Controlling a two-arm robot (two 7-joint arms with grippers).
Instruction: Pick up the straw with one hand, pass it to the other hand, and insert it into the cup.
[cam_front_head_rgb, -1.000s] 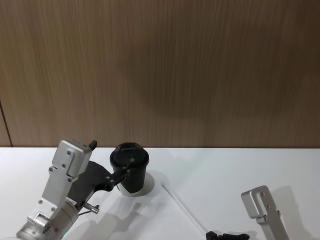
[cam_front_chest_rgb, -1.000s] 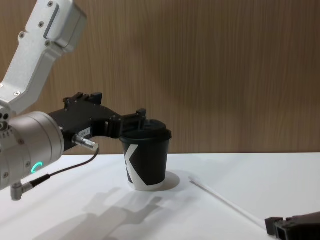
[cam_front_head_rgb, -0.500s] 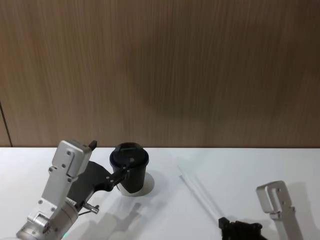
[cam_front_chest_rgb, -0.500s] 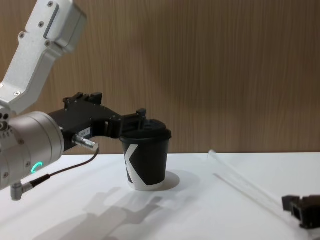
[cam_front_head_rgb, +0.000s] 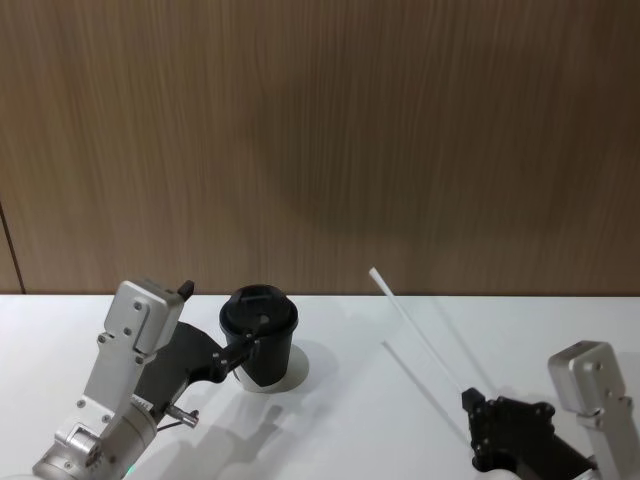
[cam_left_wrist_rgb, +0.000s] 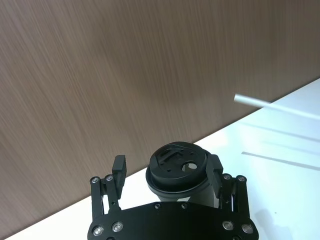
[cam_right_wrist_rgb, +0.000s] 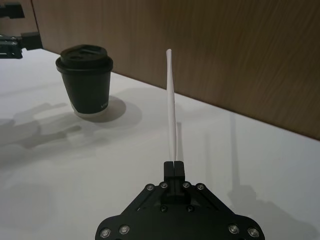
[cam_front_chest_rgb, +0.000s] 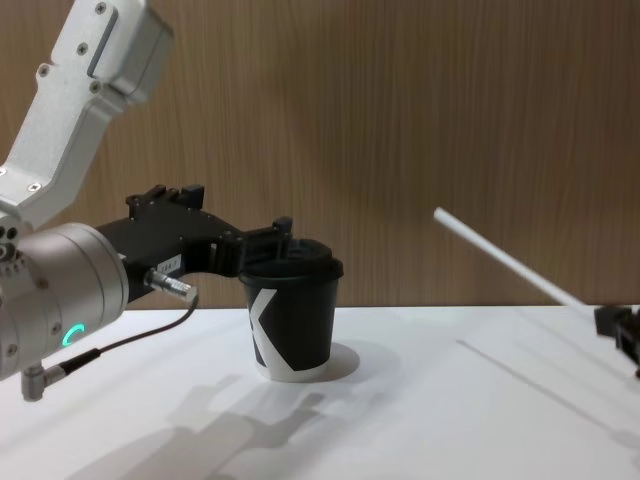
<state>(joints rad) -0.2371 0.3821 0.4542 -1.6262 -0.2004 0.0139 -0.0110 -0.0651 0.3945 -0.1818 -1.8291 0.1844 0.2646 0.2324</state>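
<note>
One step of three judged complete: fingertips pressed shut on the lower end of the straw (cam_right_wrist_rgb: 171, 105), right gripper (cam_right_wrist_rgb: 173, 167) low over the right of the table (cam_front_head_rgb: 350, 430), straw held clear, slanting up toward the cup (cam_front_chest_rgb: 290, 320). Fingers spread wide either side of the lid (cam_front_head_rgb: 258, 308), left gripper (cam_left_wrist_rgb: 167, 167). Handover and insertion outstanding.

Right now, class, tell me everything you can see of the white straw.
The straw is thin, straight, plain white, plastic or paper by its look. The right gripper is shut on its lower end; nothing else touches it. It slants up and away from that grip, its free end in the air, clear of the white table, where it casts a thin shadow. It is right of the cup, apart from it.
</note>
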